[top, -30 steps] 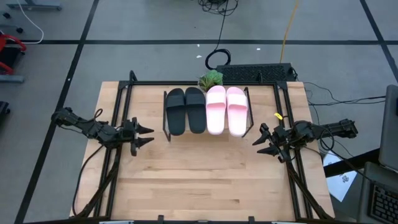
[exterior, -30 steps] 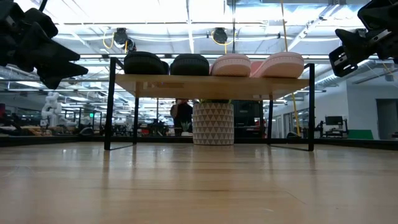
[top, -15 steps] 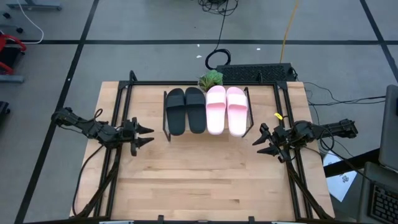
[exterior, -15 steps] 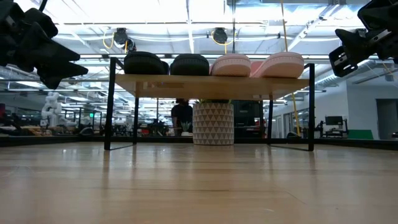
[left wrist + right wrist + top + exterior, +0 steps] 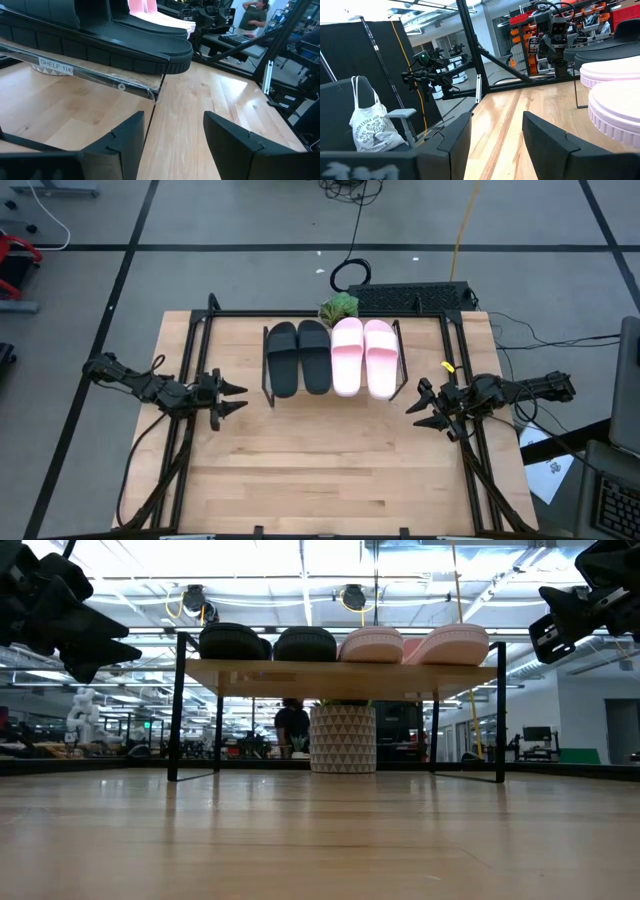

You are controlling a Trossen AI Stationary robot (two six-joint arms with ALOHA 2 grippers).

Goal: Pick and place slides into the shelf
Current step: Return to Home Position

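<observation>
All the slides lie side by side, soles down, on the shelf (image 5: 268,395): the black pair (image 5: 298,356) on its left half, the pale pink pair (image 5: 364,357) on its right half. In the low view the black slides (image 5: 268,643) and pink slides (image 5: 415,644) sit on the plank top (image 5: 340,676). My left gripper (image 5: 240,396) hovers open left of the shelf, above the table. My right gripper (image 5: 412,404) hovers open right of the shelf. In the left wrist view a black slide's end (image 5: 150,52) overhangs the plank edge. The right wrist view shows the pink slides' ends (image 5: 615,95).
A potted plant (image 5: 339,307) in a patterned white pot (image 5: 342,738) stands behind the shelf. A black frame (image 5: 195,330) rims the table. A keyboard (image 5: 410,297) lies at the far edge. Bare wood (image 5: 330,460) spreads in front of the shelf. A person (image 5: 292,726) stands far off.
</observation>
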